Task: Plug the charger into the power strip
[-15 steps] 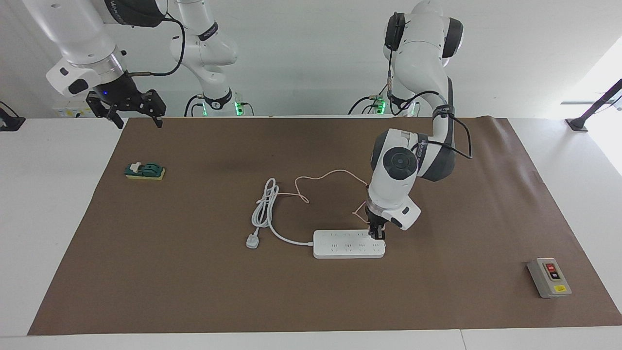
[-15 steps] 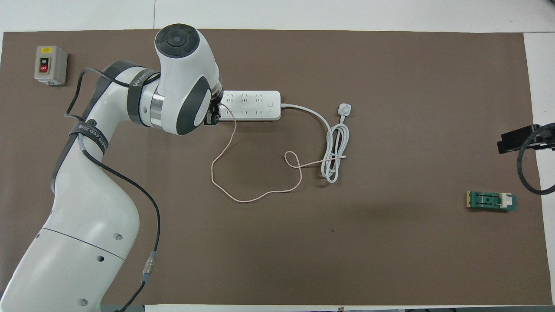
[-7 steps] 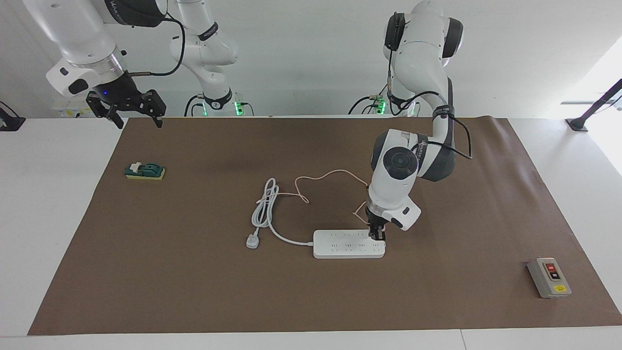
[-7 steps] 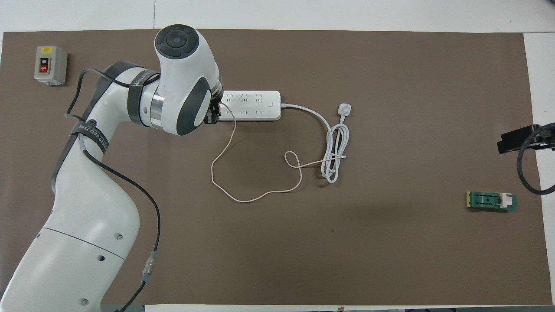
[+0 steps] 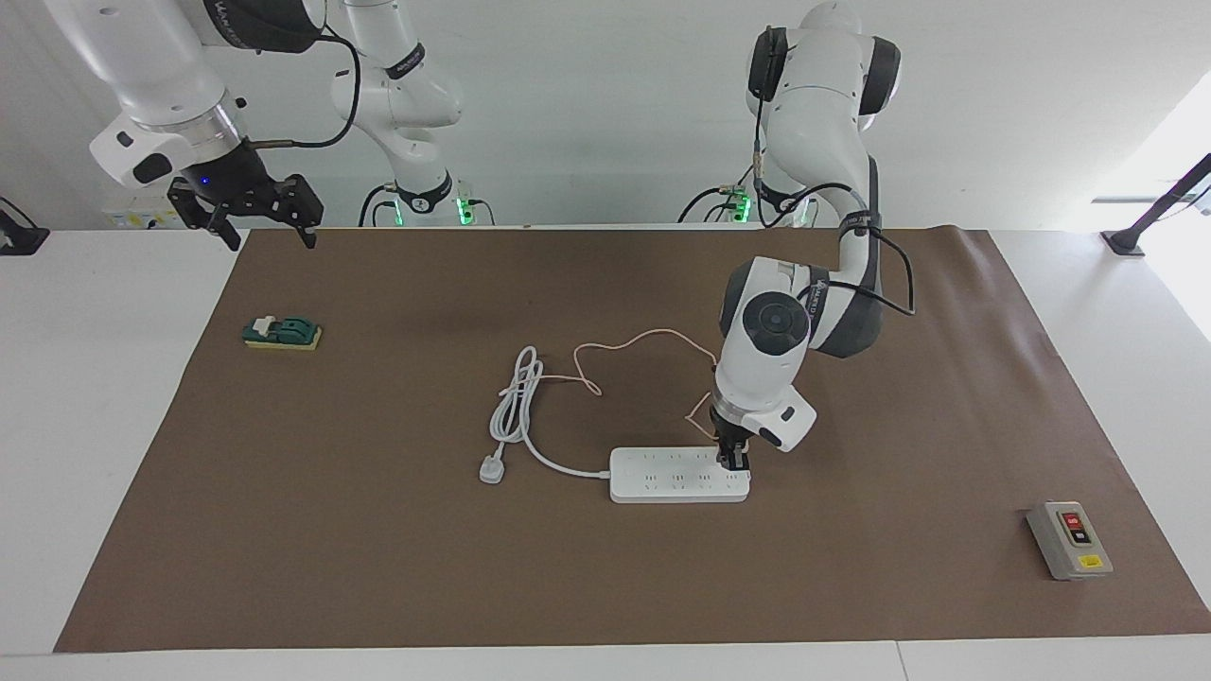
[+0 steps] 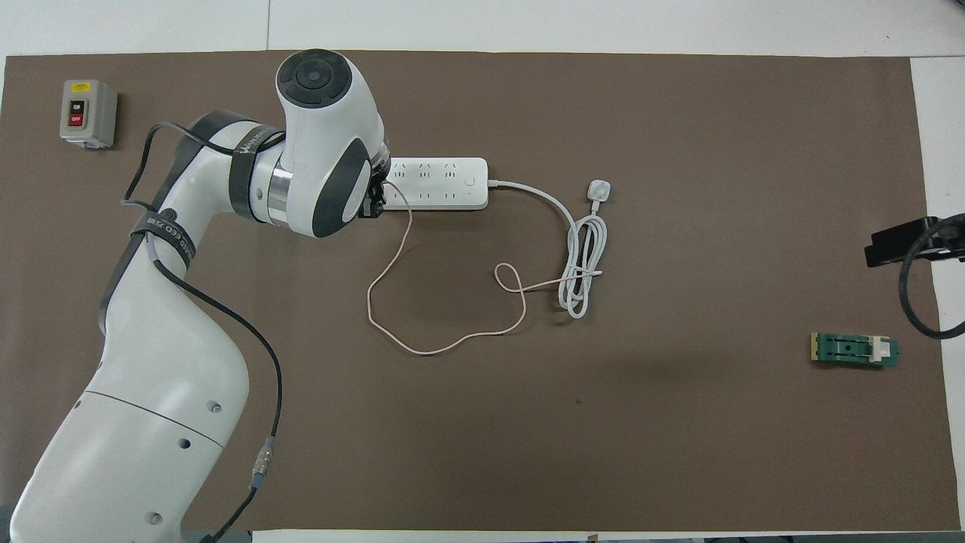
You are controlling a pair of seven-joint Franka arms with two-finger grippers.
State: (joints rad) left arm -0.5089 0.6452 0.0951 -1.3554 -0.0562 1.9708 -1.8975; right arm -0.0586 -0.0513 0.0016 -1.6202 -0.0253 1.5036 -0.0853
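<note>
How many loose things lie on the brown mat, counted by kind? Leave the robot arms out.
Power strips: 1, white power strip
Chargers: 1, pink charger with its thin cable, in the left hand
Switch boxes: 1, grey switch box
Green blocks: 1, green block
Total: 4

Charger (image 5: 741, 442) body hidden within left claw (image 5: 733, 462), power strip (image 6: 445, 183) end covered by arm
</note>
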